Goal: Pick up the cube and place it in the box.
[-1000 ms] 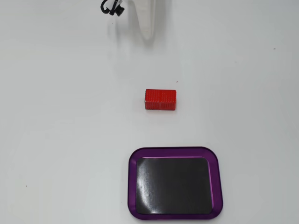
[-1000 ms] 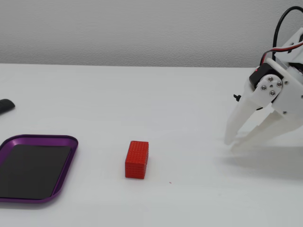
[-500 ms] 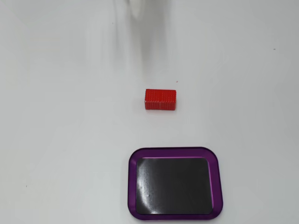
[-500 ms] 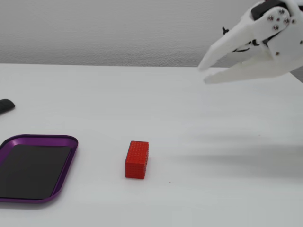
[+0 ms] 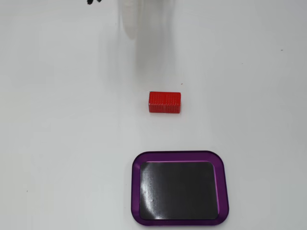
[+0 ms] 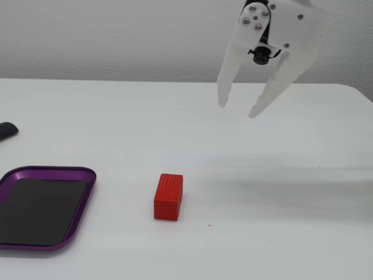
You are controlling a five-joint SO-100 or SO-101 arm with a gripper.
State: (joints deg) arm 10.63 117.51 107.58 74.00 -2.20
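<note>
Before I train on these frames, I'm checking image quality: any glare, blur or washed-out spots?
In the top-down fixed view the gripper is a pale smear that nearly vanishes into the white table, while the cube is sharp and the box floor shows soft glare. In the side fixed view the gripper is crisp, open, well above the cube.

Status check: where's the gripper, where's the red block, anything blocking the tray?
Gripper open, raised above the table, holding nothing. Red block on the table, untouched, apart from the purple tray. Tray empty. Nothing between block and tray.
</note>
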